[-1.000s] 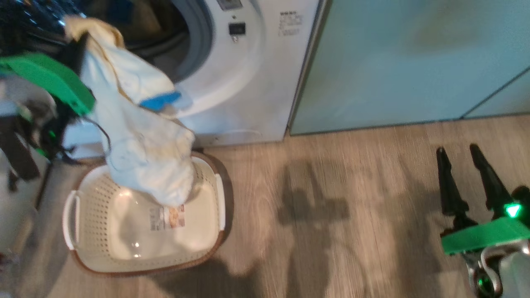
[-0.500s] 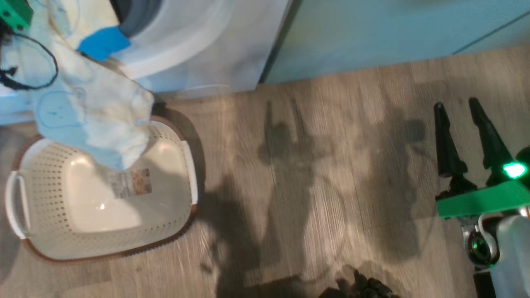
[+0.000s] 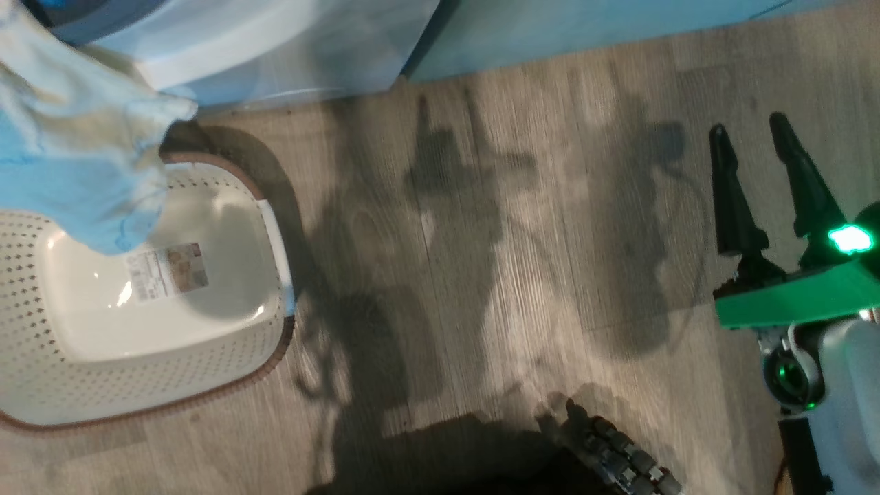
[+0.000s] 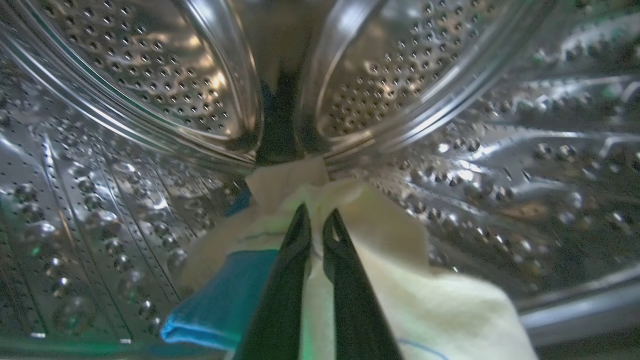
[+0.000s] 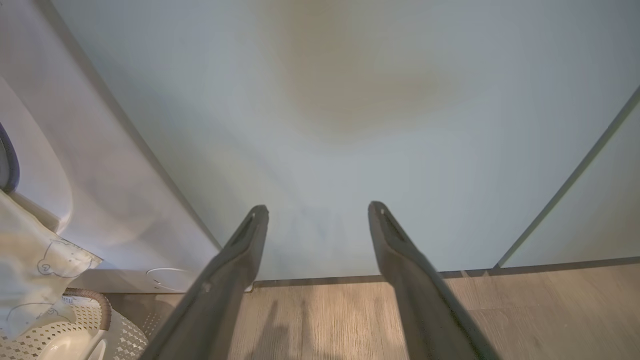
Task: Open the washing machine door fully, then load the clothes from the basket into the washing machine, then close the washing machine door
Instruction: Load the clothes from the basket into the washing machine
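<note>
Left gripper (image 4: pixel 316 212) clamped on soft pale yellow, blue-trimmed clothes (image 4: pixel 400 245) inside perforated steel drum (image 4: pixel 125 75). Right gripper (image 3: pixel 747 127), 3 o'clock in head view: fingers spread wide, empty.

Glossy perforated steel drum (image 4: pixel 150 75), v. reflective. Soft matt cloth clothes (image 4: pixel 400 250), pale yellow w/ blue trim. Smooth shiny cream plastic basket (image 3: pixel 137 385), perforated walls, paper label (image 3: pixel 167 273) inside. Matt wood-grain floor (image 3: pixel 481 240). Smooth matt cabinet (image 5: pixel 350 100) front.
</note>
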Tool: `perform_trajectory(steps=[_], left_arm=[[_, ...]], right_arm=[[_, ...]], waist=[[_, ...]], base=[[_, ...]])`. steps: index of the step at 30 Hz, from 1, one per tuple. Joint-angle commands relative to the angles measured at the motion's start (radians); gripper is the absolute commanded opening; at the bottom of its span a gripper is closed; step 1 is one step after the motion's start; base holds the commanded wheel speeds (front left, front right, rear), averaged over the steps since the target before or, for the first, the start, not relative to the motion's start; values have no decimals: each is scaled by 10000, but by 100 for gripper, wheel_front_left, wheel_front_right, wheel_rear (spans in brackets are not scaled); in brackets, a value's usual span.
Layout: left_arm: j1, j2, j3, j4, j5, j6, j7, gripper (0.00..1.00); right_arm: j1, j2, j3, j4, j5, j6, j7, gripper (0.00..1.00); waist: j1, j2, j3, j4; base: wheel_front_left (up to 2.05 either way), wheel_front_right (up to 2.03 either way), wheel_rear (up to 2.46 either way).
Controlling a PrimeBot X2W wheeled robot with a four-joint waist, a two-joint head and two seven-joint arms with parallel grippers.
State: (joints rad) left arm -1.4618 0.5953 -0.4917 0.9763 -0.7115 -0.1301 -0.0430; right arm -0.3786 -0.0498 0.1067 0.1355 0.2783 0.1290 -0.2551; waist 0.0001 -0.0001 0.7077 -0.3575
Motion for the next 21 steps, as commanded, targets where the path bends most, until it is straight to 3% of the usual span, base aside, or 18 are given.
perform_trajectory(steps=[1, 12, 21], left_arm=[[-857, 533, 231, -19, 142, 75, -441, 0], [-2425, 327, 365, 649, 738, 449, -2131, 0], [-2045, 389, 1815, -1253, 1499, 773, -2184, 0]], right_arm=[[-142, -9, 212, -338, 131, 17, -67, 100], [-417, -6, 360, -369, 240, 17, -67, 100], [-557, -6, 418, -342, 367, 17, -67, 100]], waist=[[-1, 1, 267, -130], [-1, 1, 705, -237], [-1, 1, 881, -255]], base=[[0, 0, 0], [0, 0, 0], [0, 0, 0]])
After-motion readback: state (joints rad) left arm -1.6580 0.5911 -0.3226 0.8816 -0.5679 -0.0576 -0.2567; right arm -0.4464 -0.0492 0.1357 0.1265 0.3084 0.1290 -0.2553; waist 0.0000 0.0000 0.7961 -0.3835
